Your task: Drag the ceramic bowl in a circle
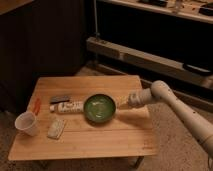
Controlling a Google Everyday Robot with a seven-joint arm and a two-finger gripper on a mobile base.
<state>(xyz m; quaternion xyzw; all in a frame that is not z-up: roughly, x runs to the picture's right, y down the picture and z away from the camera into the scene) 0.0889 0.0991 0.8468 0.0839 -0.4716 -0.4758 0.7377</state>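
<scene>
The ceramic bowl [100, 108] is a round, glossy dark-green bowl with a lighter shiny inside. It sits near the middle of the wooden table [85, 142]. My gripper [121, 104] comes in from the right on a pale arm and sits at the bowl's right rim, touching or gripping it. The bowl's left edge is right next to a white tube-like packet [67, 107].
A small white cup [27, 123] stands at the table's left edge. A pale flat packet [56, 128] lies in front of the tube. A dark flat item [60, 99] and a thin orange-red object [36, 105] lie at left. Dark shelving stands behind.
</scene>
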